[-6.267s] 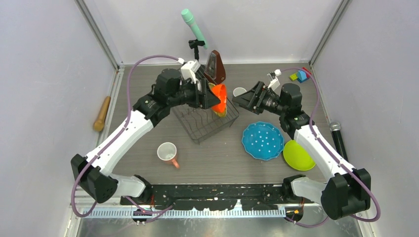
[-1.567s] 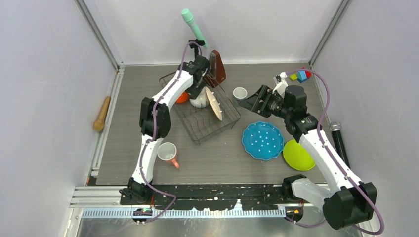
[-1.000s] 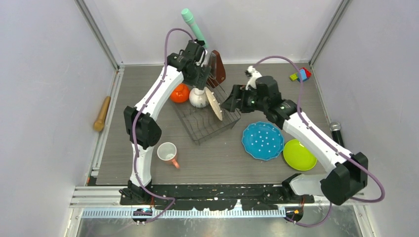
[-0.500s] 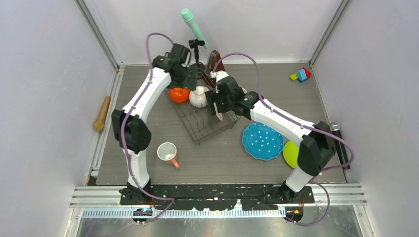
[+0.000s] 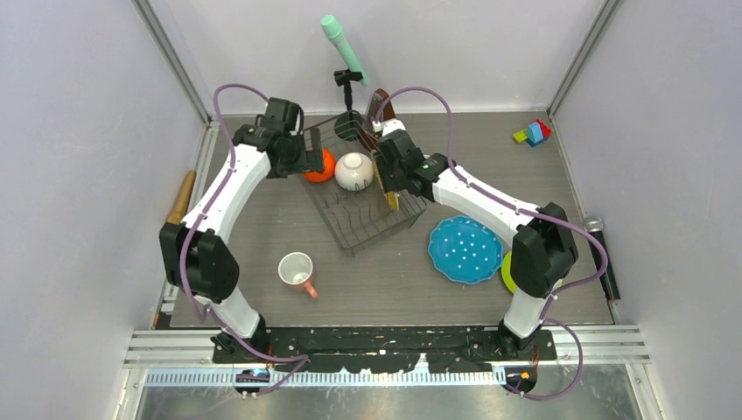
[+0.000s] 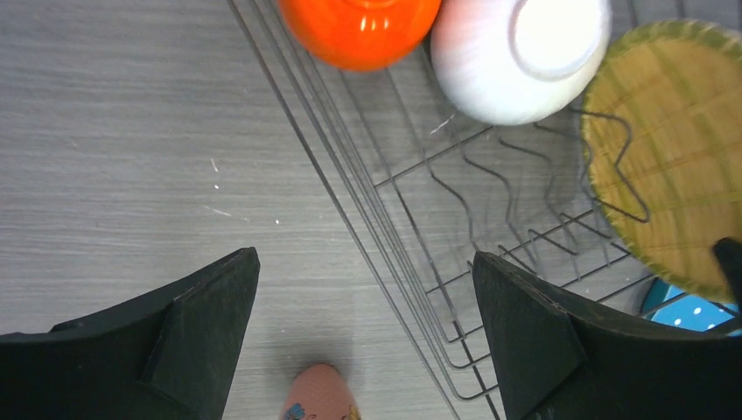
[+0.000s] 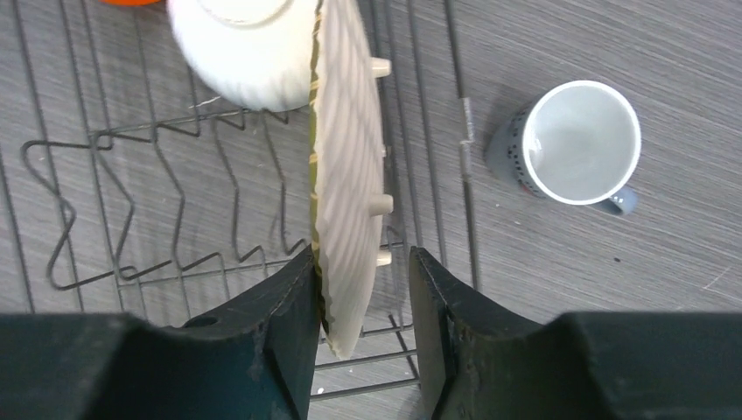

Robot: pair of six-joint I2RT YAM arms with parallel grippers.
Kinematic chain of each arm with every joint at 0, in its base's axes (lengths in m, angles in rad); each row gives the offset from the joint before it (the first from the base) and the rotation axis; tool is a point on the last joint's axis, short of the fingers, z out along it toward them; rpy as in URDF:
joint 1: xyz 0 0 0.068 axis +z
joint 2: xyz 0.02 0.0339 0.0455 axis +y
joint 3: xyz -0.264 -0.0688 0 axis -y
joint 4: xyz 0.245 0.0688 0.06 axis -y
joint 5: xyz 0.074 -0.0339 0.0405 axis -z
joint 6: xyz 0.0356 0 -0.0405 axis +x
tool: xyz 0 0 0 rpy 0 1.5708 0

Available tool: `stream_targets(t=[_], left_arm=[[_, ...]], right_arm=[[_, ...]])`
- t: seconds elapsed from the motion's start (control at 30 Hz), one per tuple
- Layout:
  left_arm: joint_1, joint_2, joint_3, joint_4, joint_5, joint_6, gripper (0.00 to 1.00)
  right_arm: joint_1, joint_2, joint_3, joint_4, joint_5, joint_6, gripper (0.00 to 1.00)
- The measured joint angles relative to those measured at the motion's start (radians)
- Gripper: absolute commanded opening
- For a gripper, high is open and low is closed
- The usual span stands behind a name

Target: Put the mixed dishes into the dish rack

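The black wire dish rack holds the white bowl and the yellow woven-pattern plate, which stands on edge in the prongs. The orange bowl rests at the rack's far left side. My right gripper straddles the plate's near rim: one pad touches it, and a gap shows at the other. My left gripper hangs wide open over the rack's left rim, holding nothing. The small grey mug stands just right of the rack. The pink mug, blue dotted plate and lime green plate lie on the table.
The brown metronome and a teal microphone on a stand are behind the rack. A wooden rolling pin lies at the left edge. Toy blocks sit far right, and a black microphone lies by the right wall.
My right gripper has come down over the yellow plate's rim and its jaws have narrowed around it. My left arm has drawn back to the left, away from the bowls, still open.
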Motion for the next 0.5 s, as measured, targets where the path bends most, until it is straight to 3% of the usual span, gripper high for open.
stream_targets(t=[0.27,0.43,0.5], left_arm=[[0.018,0.031,-0.070,0.033,0.048,-0.044,0.92],[0.020,0.034,-0.071,0.053,0.061,-0.064,0.92],[0.020,0.034,-0.072,0.058,0.063,-0.068,0.92]], right_arm=[[-0.078,0.000,0.000,-0.006,-0.018,0.025,0.46],[-0.103,0.000,0.000,-0.007,-0.049,0.037,0.72],[-0.108,0.000,0.000,-0.008,-0.060,0.037,0.77]])
